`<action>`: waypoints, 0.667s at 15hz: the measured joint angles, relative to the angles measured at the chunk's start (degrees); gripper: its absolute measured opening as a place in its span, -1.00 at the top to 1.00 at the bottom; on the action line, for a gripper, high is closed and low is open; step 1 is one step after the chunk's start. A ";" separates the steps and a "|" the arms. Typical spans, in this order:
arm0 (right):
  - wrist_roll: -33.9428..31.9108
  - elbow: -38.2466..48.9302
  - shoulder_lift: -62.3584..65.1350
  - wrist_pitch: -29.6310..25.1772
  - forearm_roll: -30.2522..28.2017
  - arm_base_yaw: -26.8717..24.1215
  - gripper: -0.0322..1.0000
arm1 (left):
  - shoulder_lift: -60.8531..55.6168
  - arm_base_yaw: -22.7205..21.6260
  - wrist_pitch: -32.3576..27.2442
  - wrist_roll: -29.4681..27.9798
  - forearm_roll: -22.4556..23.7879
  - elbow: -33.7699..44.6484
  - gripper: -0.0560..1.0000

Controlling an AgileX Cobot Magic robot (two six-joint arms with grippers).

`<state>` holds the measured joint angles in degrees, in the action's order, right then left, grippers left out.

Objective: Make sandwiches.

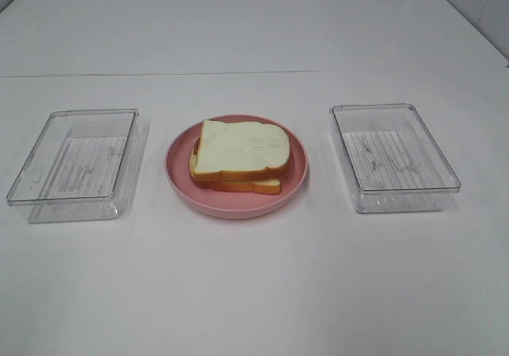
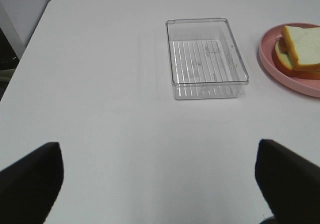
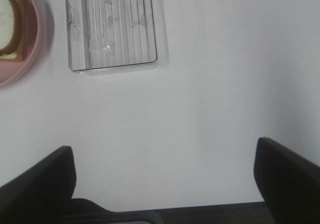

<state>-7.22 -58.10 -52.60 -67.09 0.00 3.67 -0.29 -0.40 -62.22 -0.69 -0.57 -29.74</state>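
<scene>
Left tool (image 2: 159,181) agape; square soft sandwiches (image 1: 240,155), ribbed clear trays (image 1: 75,164).

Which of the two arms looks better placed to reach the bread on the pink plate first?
Neither clearly. The stacked white bread slices sit on the round pink plate midway between the two clear plastic trays. Both the left claw and right claw hang open, back from it.

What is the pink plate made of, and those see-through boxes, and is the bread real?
Pink plate: probably matte plastic, evenly coloured with no glare. Left tray and right tray: clear hard plastic; ribbed floors show through. Bread slices: likely foam or rubber toys; crusts look too smooth and evenly orange.
</scene>
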 joint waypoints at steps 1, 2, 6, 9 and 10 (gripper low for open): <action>0.00 3.90 7.68 0.06 0.00 0.00 -0.86 | 0.00 0.00 0.00 0.00 0.00 0.00 -0.92; -0.06 7.10 15.13 0.00 0.00 0.00 -0.86 | 0.00 0.00 0.00 0.00 0.00 0.00 -0.92; -0.23 17.07 39.19 -0.63 0.00 0.00 -0.86 | 0.00 0.00 0.00 0.00 0.00 0.00 -0.92; 0.29 23.03 50.25 -0.52 0.00 0.00 -0.86 | 0.00 0.00 0.00 0.00 0.00 0.00 -0.92; 0.74 25.73 52.65 -0.34 0.00 0.00 -0.86 | 0.00 0.00 0.00 0.00 0.00 0.00 -0.92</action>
<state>-6.47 -32.37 0.06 -67.44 0.00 3.67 -0.29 -0.40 -62.22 -0.69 -0.57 -29.74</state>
